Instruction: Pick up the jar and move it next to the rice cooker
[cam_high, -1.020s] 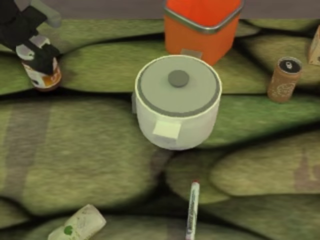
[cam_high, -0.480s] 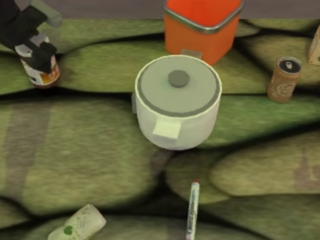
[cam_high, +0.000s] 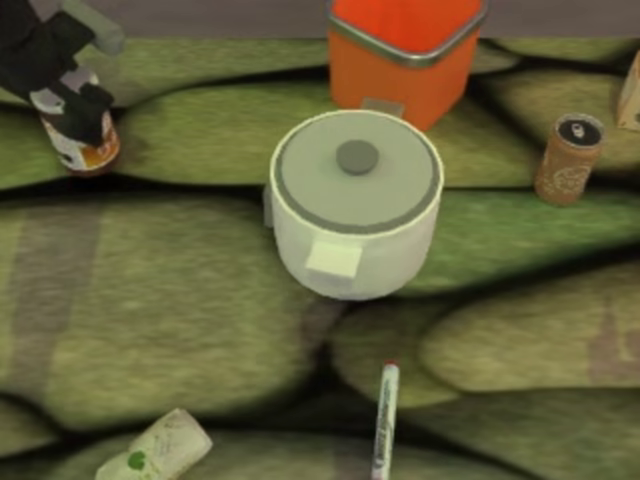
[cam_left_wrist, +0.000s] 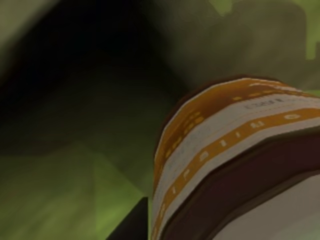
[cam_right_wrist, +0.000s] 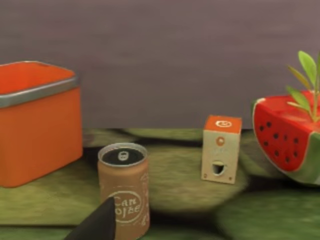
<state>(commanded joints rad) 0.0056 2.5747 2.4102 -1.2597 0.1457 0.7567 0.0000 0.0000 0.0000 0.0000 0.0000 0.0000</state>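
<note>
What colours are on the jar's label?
White with orange bands on the jar, above dark brown contents; the left wrist view shows it best.

Open table is lying between the jar (cam_high: 82, 150) (far left, under the left gripper (cam_high: 70, 100)) and the rice cooker (cam_high: 355, 205). An orange bin (cam_high: 405, 55) is crowding the cooker's far side; a marker (cam_high: 385, 410) and a white bottle (cam_high: 155, 450) are occupying the near edge, a can (cam_high: 568, 158) standing well right.

Left gripper (cam_high: 72, 100) hides the jar (cam_high: 80, 150) top; right gripper unseen
</note>
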